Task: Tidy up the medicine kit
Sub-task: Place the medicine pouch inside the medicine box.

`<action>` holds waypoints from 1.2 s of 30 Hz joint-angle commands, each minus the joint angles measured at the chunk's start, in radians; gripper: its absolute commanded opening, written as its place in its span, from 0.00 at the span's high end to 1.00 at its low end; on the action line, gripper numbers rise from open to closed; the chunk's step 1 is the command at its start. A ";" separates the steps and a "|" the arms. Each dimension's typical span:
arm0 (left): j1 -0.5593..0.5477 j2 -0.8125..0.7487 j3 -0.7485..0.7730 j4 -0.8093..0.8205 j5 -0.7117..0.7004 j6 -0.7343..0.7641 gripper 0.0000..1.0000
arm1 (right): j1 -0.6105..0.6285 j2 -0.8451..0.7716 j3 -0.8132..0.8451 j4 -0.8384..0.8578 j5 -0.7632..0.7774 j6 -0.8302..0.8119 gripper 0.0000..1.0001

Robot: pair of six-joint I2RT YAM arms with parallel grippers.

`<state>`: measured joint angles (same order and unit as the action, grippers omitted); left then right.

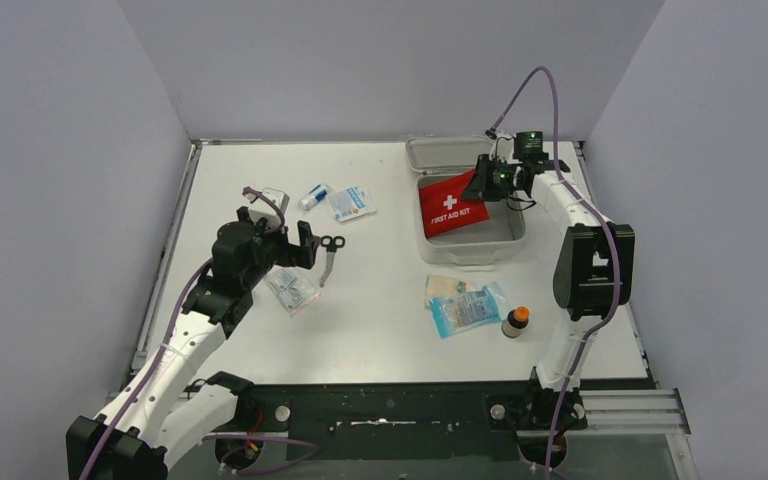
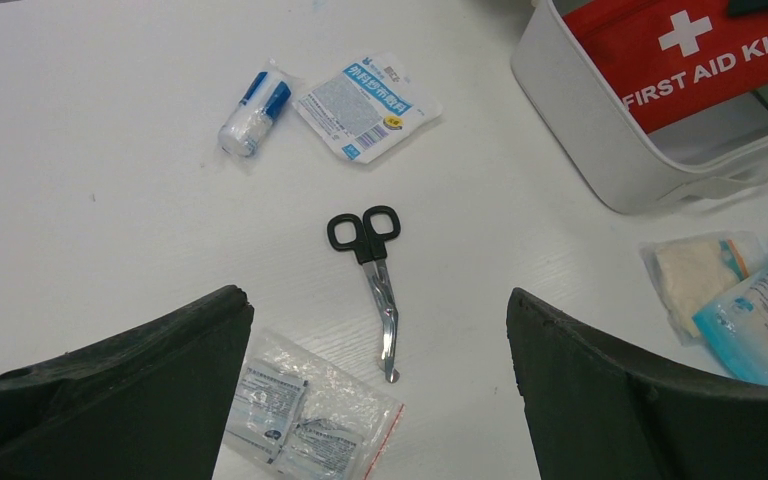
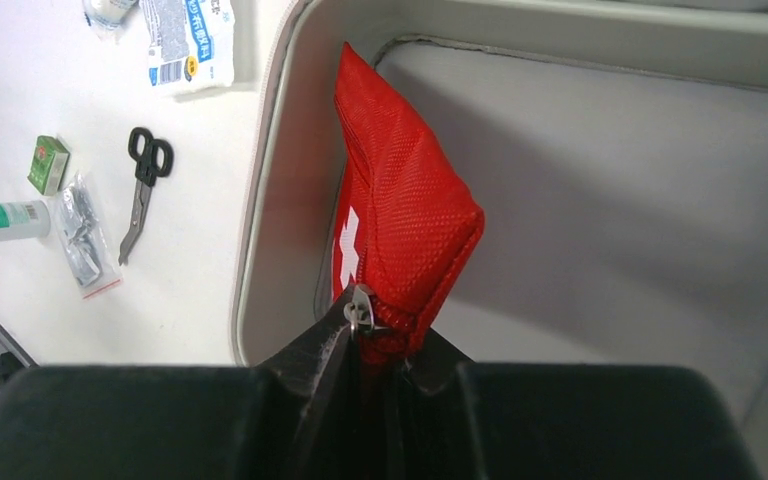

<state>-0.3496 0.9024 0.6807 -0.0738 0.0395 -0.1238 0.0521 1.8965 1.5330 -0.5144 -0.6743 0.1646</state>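
Pinching the zipper corner of the woven red pouch [image 3: 400, 210] with the right end effector [image 3: 370, 340] inside the smooth, rounded medicine kit [image 3: 280, 200], with the left end effector [image 2: 375, 300] gaping wide over steel scissors [image 2: 365, 235].

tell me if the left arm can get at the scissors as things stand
Probably yes. The left hand is open and hovers right beside the scissors, which lie flat with nothing over them. Only the clear packet bag lies close to the blade tip.
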 commanded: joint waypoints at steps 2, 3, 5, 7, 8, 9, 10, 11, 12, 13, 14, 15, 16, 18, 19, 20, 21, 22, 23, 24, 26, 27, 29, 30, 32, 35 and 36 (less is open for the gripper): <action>-0.006 -0.018 0.025 0.014 -0.031 0.024 0.03 | 0.002 0.069 0.085 0.058 -0.085 -0.006 0.90; -0.007 -0.019 0.026 0.015 -0.032 0.025 0.03 | 0.001 0.085 0.096 0.059 -0.087 -0.003 0.90; -0.008 -0.016 0.026 0.013 -0.032 0.026 0.03 | 0.002 0.121 0.125 0.048 -0.090 -0.010 0.89; -0.008 -0.015 0.025 0.014 -0.032 0.028 0.03 | 0.000 0.150 0.145 0.051 -0.093 -0.007 0.88; -0.008 -0.015 0.024 0.014 -0.032 0.029 0.03 | 0.000 0.162 0.156 0.050 -0.090 -0.007 0.84; -0.008 -0.015 0.024 0.013 -0.032 0.030 0.03 | -0.001 0.174 0.165 0.047 -0.078 -0.004 0.79; -0.008 -0.013 0.024 0.012 -0.032 0.032 0.03 | -0.001 0.182 0.170 0.046 -0.056 -0.004 0.75; -0.008 -0.012 0.024 0.012 -0.032 0.032 0.03 | -0.001 0.191 0.177 0.044 -0.027 -0.006 0.71; -0.008 -0.011 0.024 0.012 -0.031 0.033 0.03 | -0.001 0.197 0.185 0.034 -0.006 -0.009 0.68; -0.008 -0.010 0.024 0.013 -0.030 0.034 0.03 | -0.005 0.202 0.193 0.028 0.017 -0.009 0.64; -0.008 -0.010 0.025 0.013 -0.029 0.033 0.03 | -0.007 0.205 0.200 0.022 0.036 -0.008 0.63; -0.008 -0.011 0.024 0.012 -0.028 0.033 0.03 | -0.009 0.205 0.205 0.019 0.054 -0.005 0.61; -0.008 -0.009 0.025 0.013 -0.028 0.034 0.03 | -0.013 0.204 0.208 0.017 0.074 -0.003 0.60; -0.008 -0.009 0.025 0.011 -0.027 0.036 0.03 | -0.014 0.197 0.213 0.009 0.122 0.002 0.57; -0.008 -0.009 0.024 0.011 -0.026 0.036 0.03 | -0.015 0.193 0.215 0.006 0.144 0.003 0.55; -0.008 -0.010 0.026 0.011 -0.027 0.036 0.03 | -0.015 0.189 0.217 0.001 0.169 0.003 0.51; -0.008 -0.011 0.026 0.011 -0.027 0.038 0.03 | -0.015 0.187 0.221 -0.003 0.192 0.002 0.46; -0.008 -0.011 0.024 0.011 -0.027 0.038 0.03 | -0.016 0.183 0.226 -0.010 0.214 0.000 0.43; -0.008 -0.011 0.025 0.011 -0.026 0.038 0.03 | -0.015 0.182 0.231 -0.016 0.234 -0.001 0.40; -0.008 -0.014 0.024 0.011 -0.026 0.038 0.03 | -0.015 0.181 0.239 -0.026 0.250 -0.003 0.37; -0.008 -0.016 0.023 0.011 -0.024 0.038 0.03 | -0.015 0.179 0.251 -0.047 0.291 -0.004 0.34; -0.008 -0.016 0.024 0.010 -0.020 0.038 0.03 | -0.014 0.176 0.255 -0.057 0.309 -0.005 0.33; -0.008 -0.014 0.027 0.006 -0.004 0.041 0.03 | -0.011 0.163 0.255 -0.070 0.354 -0.004 0.31; -0.009 -0.013 0.026 0.005 0.002 0.042 0.03 | -0.009 0.155 0.252 -0.073 0.373 -0.002 0.30; -0.009 -0.015 0.029 0.003 0.003 0.043 0.03 | 0.005 0.143 0.256 -0.094 0.425 -0.008 0.25; -0.009 -0.017 0.028 -0.002 0.001 0.045 0.03 | 0.036 0.127 0.265 -0.125 0.503 -0.017 0.22; -0.009 -0.019 0.029 -0.002 0.001 0.046 0.03 | 0.043 0.121 0.264 -0.129 0.521 -0.017 0.22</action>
<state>-0.3538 0.9012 0.6807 -0.0814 0.0277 -0.0921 0.0559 2.1056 1.7470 -0.6048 -0.2935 0.1646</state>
